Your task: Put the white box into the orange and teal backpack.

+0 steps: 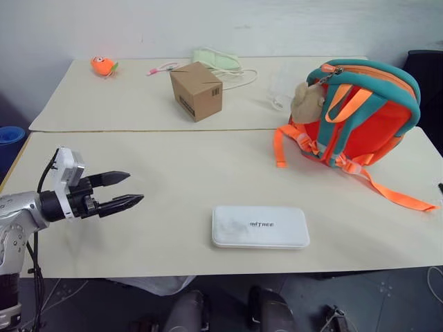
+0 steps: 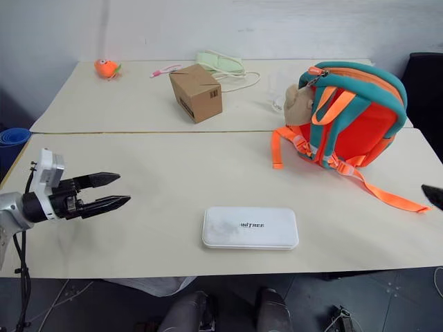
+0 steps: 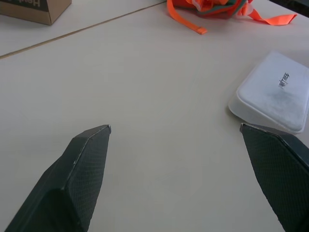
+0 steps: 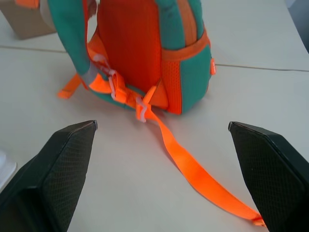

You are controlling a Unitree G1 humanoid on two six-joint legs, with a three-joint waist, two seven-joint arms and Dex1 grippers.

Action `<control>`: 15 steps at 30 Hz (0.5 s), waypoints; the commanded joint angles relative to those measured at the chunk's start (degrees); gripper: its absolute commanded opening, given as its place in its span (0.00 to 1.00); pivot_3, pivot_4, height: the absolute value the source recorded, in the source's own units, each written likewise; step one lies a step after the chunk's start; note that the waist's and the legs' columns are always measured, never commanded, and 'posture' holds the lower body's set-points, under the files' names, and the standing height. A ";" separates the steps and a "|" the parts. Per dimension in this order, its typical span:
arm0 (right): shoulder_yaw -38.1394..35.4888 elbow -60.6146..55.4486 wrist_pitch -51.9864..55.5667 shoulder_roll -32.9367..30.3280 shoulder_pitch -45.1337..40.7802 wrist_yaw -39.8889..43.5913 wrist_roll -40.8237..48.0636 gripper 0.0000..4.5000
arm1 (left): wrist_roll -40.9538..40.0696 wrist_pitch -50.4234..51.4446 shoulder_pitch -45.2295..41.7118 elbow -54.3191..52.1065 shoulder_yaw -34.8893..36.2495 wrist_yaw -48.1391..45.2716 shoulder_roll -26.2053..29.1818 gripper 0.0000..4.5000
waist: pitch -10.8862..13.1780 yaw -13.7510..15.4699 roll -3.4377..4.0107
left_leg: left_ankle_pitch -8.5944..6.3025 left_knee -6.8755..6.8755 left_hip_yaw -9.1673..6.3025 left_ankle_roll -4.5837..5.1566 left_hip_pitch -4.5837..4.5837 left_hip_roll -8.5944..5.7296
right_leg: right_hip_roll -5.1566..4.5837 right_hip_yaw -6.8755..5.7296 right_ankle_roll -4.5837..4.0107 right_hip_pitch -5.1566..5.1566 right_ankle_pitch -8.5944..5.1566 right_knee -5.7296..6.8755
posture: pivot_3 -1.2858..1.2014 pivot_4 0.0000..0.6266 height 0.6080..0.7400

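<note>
The white box lay flat near the bench's front edge, long axis along that edge, to the right of the left gripper, the nearer arm's, whose jaws gaped empty toward it; the right gripper, likewise wide and empty, faced the orange and teal backpack.

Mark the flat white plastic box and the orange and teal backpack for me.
flat white plastic box [image 1: 260, 226], left eye view, middle of its lid.
orange and teal backpack [image 1: 363, 124], left eye view, orange back panel.

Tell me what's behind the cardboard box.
Behind the cardboard box lie a pale green pouch and a white cable on the table. Anything directly behind it is hidden.
</note>
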 commanded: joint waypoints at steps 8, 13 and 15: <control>-0.60 -7.03 4.06 2.23 -2.05 -4.57 1.41 0.99 | 0.02 0.49 -0.11 -2.37 0.18 1.58 1.57 1.00 | 0.00 -0.07 0.00 | 0.00 -0.01 0.06 -0.03 0.01 0.00 | 0.03 0.00 0.00 -0.02 0.00 0.04 | 0.52 0.24 1.00; -0.97 -8.75 5.36 2.62 -2.08 -5.85 1.48 0.99 | 0.63 0.17 -0.82 -2.07 -0.63 1.75 1.79 1.00 | 0.00 -0.07 0.00 | 0.00 0.00 0.11 -0.02 0.02 0.00 | 0.03 -0.01 0.01 -0.03 0.00 0.06 | 0.52 0.24 1.00; -1.11 -9.53 5.76 2.73 -1.89 -6.24 1.64 0.99 | 1.19 0.04 -1.12 -1.69 -1.42 1.25 2.37 1.00 | 0.00 -0.07 0.00 | 0.00 0.00 0.12 -0.02 0.03 0.00 | 0.03 -0.01 0.01 -0.04 0.00 0.08 | 0.52 0.24 1.00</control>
